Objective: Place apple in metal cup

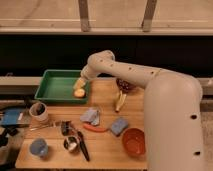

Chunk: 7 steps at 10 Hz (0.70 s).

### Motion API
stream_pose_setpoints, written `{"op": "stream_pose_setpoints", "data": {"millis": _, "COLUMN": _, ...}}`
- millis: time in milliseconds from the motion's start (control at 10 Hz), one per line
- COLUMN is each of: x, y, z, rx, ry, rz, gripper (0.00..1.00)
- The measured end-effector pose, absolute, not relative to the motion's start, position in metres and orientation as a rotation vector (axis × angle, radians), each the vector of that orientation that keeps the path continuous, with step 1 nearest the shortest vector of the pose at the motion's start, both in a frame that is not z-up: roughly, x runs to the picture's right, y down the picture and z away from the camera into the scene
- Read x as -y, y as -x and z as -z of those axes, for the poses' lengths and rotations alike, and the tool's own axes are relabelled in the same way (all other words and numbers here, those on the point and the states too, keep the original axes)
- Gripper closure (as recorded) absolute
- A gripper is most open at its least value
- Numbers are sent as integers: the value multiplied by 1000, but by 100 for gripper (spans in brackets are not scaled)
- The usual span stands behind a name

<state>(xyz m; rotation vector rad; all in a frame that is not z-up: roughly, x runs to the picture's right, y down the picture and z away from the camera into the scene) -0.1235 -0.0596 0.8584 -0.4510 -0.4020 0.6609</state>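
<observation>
The gripper hangs over the apple in the tray, metal cup well forward on the table.

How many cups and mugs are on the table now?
3: white mug at the left edge, light blue cup at the front left, metal cup beside it. Hand is over the apple in the green tray.
</observation>
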Motion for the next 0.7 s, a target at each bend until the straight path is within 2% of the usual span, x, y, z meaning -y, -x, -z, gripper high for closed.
{"op": "stream_pose_setpoints", "data": {"millis": 200, "x": 59, "y": 127, "z": -859, "rx": 399, "ry": 456, "rz": -659, "gripper": 20}}
{"op": "stream_pose_setpoints", "data": {"millis": 700, "x": 33, "y": 141, "z": -891, "rx": 404, "ry": 517, "rz": -669, "gripper": 20}}
